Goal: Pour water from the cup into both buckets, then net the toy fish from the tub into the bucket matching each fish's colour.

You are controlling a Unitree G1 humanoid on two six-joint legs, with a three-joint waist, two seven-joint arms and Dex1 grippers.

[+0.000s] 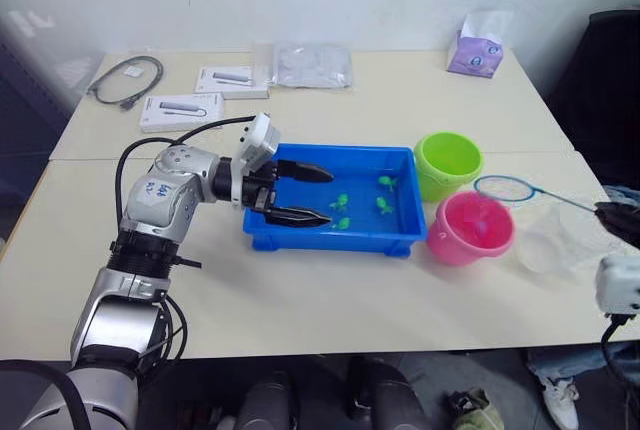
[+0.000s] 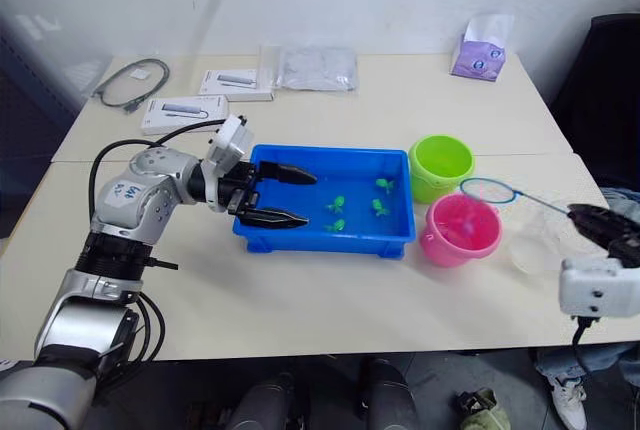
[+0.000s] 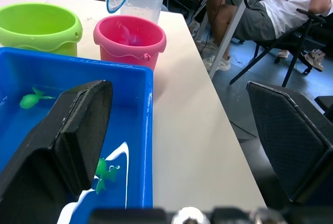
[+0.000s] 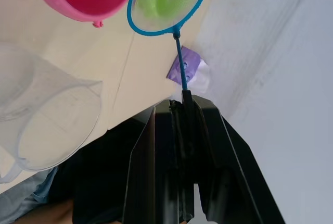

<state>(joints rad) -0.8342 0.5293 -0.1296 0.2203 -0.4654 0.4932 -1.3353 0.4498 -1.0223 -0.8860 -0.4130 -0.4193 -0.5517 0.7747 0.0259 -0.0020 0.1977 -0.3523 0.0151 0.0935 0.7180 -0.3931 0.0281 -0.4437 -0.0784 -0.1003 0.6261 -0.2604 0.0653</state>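
The blue tub sits mid-table with several green toy fish in its water. My left gripper is open at the tub's left end, one finger over the water and the other by the front rim. The green bucket and pink bucket stand right of the tub. My right gripper is shut on the net's handle. The net's blue hoop hovers just above the pink bucket's far right side. The clear cup stands right of the pink bucket.
At the table's far side lie two white boxes, a clear plastic bag, a coiled cable and a purple tissue pack. A seated person and a chair are beyond the table's right edge.
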